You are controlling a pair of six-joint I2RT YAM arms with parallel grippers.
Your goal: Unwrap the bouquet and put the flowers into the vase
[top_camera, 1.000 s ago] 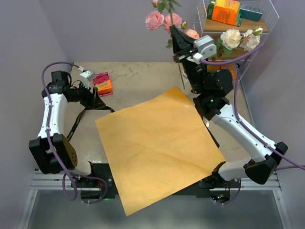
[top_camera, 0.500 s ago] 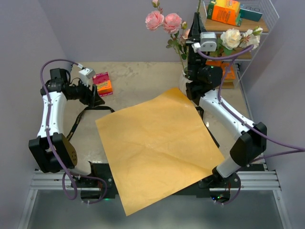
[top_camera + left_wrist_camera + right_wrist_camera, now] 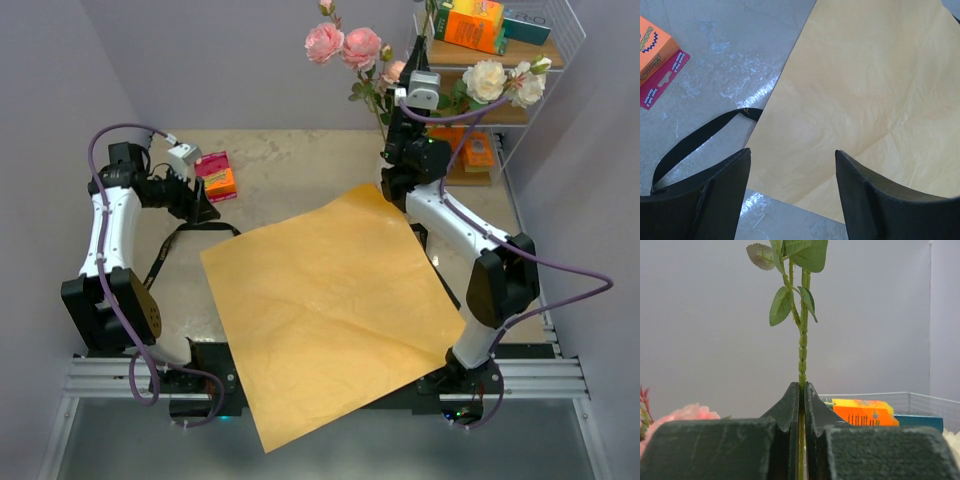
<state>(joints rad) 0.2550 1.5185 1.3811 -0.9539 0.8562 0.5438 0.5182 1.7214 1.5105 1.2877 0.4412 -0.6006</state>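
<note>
The flowers (image 3: 360,47) stand upright at the back of the pale marbled table (image 3: 290,160), beside a white wire shelf (image 3: 565,30). They are long green-stemmed roses with full pink blooms on the left of the bunch, cream-white blooms (image 3: 487,78) on the right, and dark green leaves between them. Their stems run down behind the right arm, which hides whatever holds them, so I cannot tell whether they sit in the vase.

The right gripper (image 3: 801,390) points upward with its jaws pressed together on one knobbly green stem (image 3: 802,347), which rises straight out of the fingers. This stem bears a few serrated leaves (image 3: 782,302) higher up. In the right wrist view a pink bloom (image 3: 687,412) shows low on the left.

The large square sheet of orange-tan wrapping paper (image 3: 335,300) lies spread flat in the middle of the table, faintly creased. A thin black ribbon (image 3: 700,135) lies loose off its left corner. The left gripper (image 3: 791,155) hovers above that corner with its jaws wide apart, holding nothing. A small orange and pink carton (image 3: 217,177) lies just beyond it. Orange boxes (image 3: 470,22) sit on the shelf.
</note>
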